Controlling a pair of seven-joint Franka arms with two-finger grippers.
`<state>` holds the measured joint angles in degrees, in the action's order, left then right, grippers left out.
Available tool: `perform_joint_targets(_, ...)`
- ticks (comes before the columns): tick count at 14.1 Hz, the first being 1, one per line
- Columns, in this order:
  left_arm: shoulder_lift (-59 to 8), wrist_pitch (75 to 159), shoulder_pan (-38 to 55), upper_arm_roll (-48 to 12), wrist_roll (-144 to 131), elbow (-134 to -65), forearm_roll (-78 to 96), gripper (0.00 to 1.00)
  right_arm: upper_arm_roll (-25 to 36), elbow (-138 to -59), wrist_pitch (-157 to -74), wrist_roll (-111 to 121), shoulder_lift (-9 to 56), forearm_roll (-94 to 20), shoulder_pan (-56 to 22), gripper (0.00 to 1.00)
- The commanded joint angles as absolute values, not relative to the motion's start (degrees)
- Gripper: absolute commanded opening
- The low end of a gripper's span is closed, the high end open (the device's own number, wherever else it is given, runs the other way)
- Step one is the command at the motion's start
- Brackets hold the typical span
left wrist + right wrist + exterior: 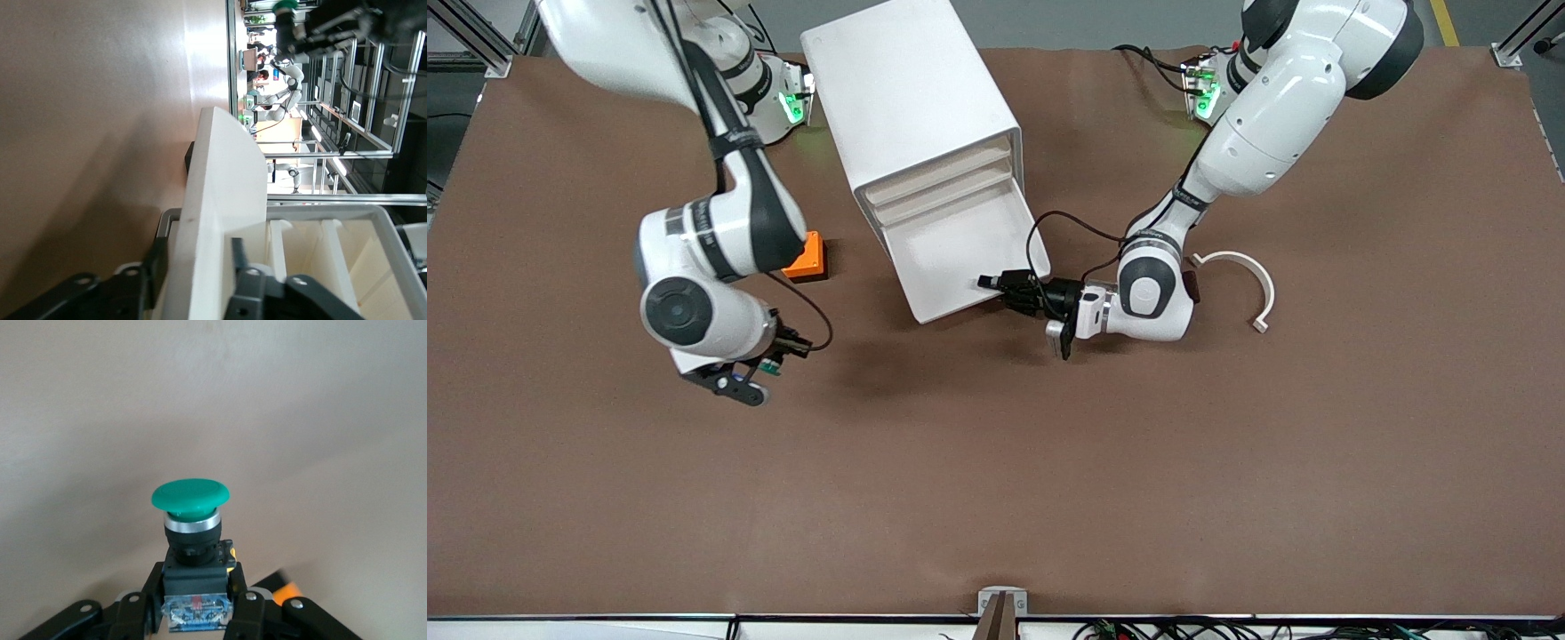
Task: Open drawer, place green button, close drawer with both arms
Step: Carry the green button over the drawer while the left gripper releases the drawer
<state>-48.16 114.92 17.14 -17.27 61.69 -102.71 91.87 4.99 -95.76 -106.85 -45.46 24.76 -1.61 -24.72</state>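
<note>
White plastic made up nearly everything at the centre of the brown surface (996,498): a boxy cabinet (911,98) lying back on it, with the lowest drawer (960,253) pulled out as a shallow open tray. The left gripper (1009,289) sat at the drawer's front lip, one finger (157,267) outside the front panel and the other inside it; in the left wrist view the fingers straddled the panel with a little slack, so the grip looked to be easing rather than clamped. The right gripper (760,369) hung over bare surface toward the right arm's end, closed firmly on the button (191,520), pinching its black-and-blue body with the green cap pointing away from the wrist. An orange box (807,256) lay beside the cabinet, and a white curved piece (1254,266) rested near the left arm. The step in hand appeared to be carrying the button to the open drawer. To do it well, the left gripper would need to clear the drawer's front without nudging it shut, and the right arm should travel high enough to pass the drawer's wall, lower the button over the tray's middle, then release low so it could not roll or bounce out.
</note>
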Motion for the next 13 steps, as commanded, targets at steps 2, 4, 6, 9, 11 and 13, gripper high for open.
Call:
perform_joint_targets(2,-47.29,115.49,15.74,-17.14,53.38,-100.73,84.84,1.00,5.36,-95.80,-106.00,-63.06,23.47,-2.19,-32.50,0.15)
perform_joint_targets(4,-46.06,115.40,13.28,-17.23,47.93,-99.41,76.95,1.00,5.36,-95.28,-106.26,-70.45,23.55,-5.60,-35.50,0.15)
perform_joint_targets(6,-43.69,115.40,11.52,-17.14,39.07,-97.57,67.55,1.00,5.45,-94.75,-106.70,-75.30,23.64,-12.45,-36.91,0.16)
perform_joint_targets(9,-41.41,113.31,8.35,-17.58,25.89,-92.83,51.55,1.00,5.45,-95.18,-108.19,-82.41,23.91,-15.56,-40.24,0.16)
perform_joint_targets(11,-40.43,109.79,7.48,-17.23,18.67,-89.14,43.63,1.00,5.45,-95.36,-109.85,-87.69,24.08,-15.64,-42.62,0.16)
perform_joint_targets(13,-39.82,106.45,6.42,-17.23,11.81,-84.75,36.25,1.00,5.45,-95.80,-112.05,-91.92,24.34,-15.64,-44.90,0.16)
